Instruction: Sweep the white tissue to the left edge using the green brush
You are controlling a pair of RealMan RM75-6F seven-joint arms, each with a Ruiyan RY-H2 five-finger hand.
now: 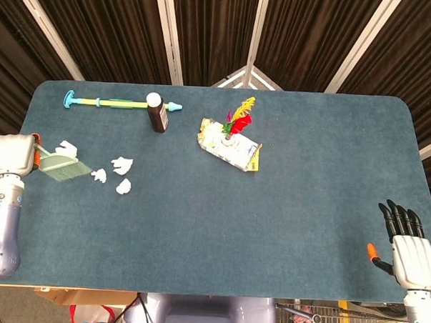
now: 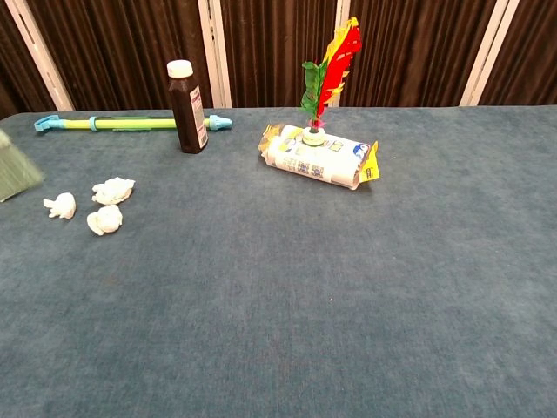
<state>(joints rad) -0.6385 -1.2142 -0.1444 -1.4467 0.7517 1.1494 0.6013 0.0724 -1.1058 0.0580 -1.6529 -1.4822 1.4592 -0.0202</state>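
My left hand [image 1: 12, 155] grips the pale green handle of the green brush [image 1: 63, 168] at the table's left edge. Only the bristles of the brush [image 2: 16, 170] show at the left border of the chest view. Three white tissue wads lie just right of the bristles: one [image 1: 98, 174] nearest, one [image 1: 121, 164] behind it, one [image 1: 123, 187] in front. The same tissue wads [image 2: 59, 205] [image 2: 113, 190] [image 2: 104, 220] appear in the chest view. Another tissue piece [image 1: 67, 148] lies partly behind the brush. My right hand [image 1: 408, 245] hangs off the table's front right corner, fingers straight and empty.
A brown bottle [image 1: 157, 112] stands at the back left beside a blue-and-yellow stick [image 1: 121, 102]. A white packet with a red-and-yellow feather [image 1: 230, 142] lies behind the table's middle. The blue table [image 1: 271, 207] ends just left of the brush.
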